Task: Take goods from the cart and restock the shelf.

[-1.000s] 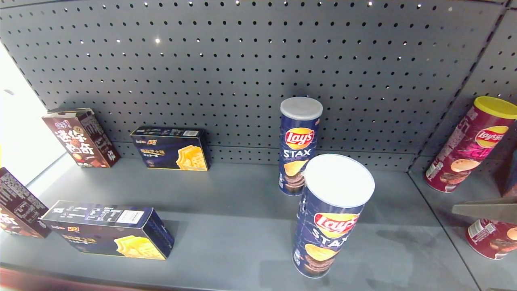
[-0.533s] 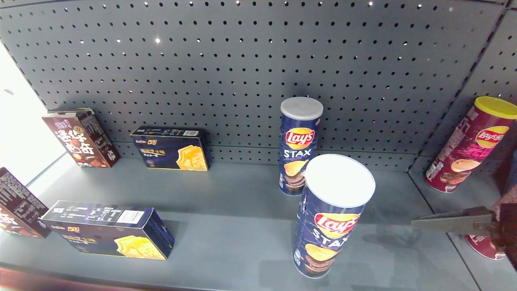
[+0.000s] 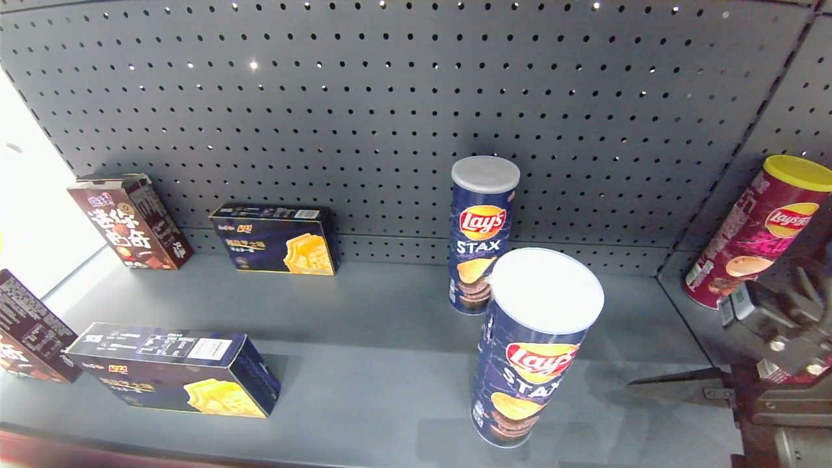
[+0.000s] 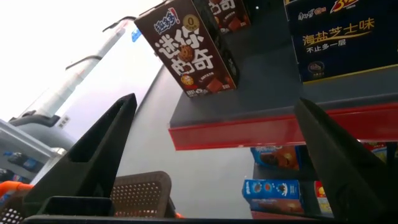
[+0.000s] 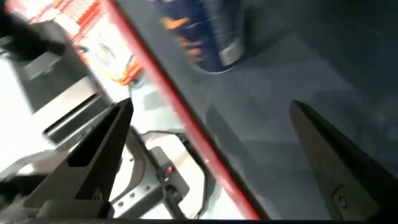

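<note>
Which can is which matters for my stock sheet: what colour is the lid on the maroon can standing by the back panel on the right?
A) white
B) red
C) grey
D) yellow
D: the maroon can is capped by a yellow lid. The pale lids belong to the back blue can and the front blue can.

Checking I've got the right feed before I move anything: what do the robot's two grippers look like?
Both the left gripper and right gripper have two long black fingers tapering to points like wedges. On the head camera, the right wrist is a dark grey block with silver screws and a small white label.
</note>
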